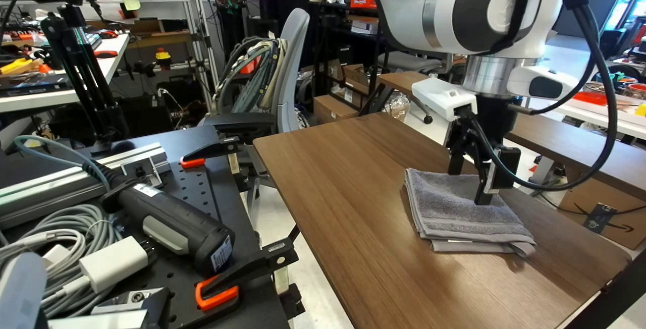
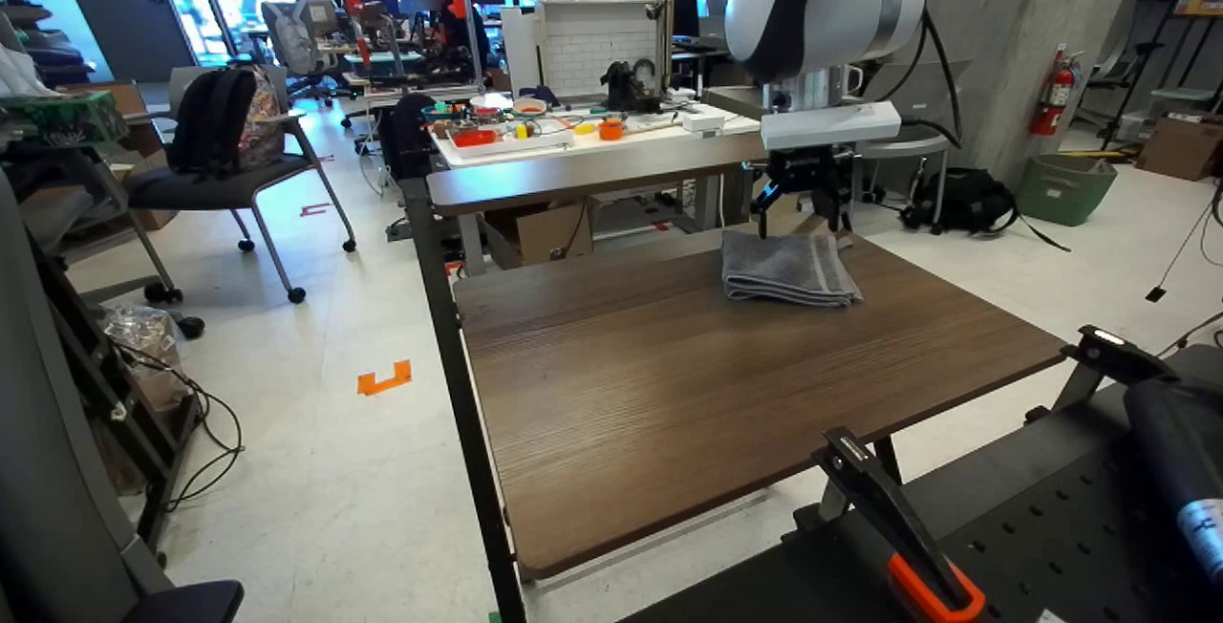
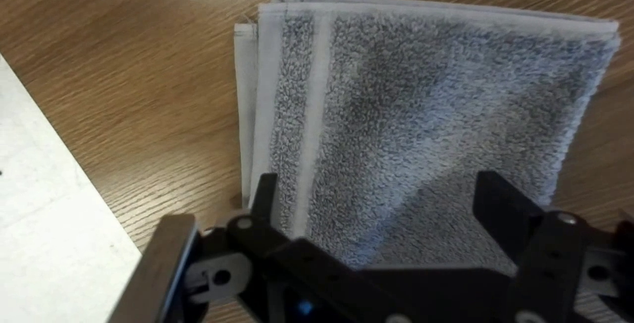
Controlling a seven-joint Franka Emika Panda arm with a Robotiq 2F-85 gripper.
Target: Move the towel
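The towel is a grey folded cloth with lighter stripes and layered edges. It lies flat on the brown wooden table [image 1: 323, 187] in both exterior views [image 1: 439, 213] [image 2: 779, 269], near one edge of the table. It fills much of the wrist view [image 3: 421, 95]. My gripper [image 1: 469, 185] points straight down over the towel, and it also shows in an exterior view [image 2: 801, 229]. In the wrist view the two fingers [image 3: 377, 177] are wide apart with nothing between them but the towel's top face below. Whether the fingertips touch the cloth I cannot tell.
A black perforated bench [image 1: 197, 193] stands beside the table with orange-tipped clamps [image 1: 217, 293], a black handheld tool [image 1: 171, 218] and coiled cables [image 1: 86, 223]. A grey chair [image 1: 290, 66] stands behind. Another wooden table [image 2: 592, 174] stands beyond the towel's side. A black post [image 2: 449, 365] rises at the table's edge.
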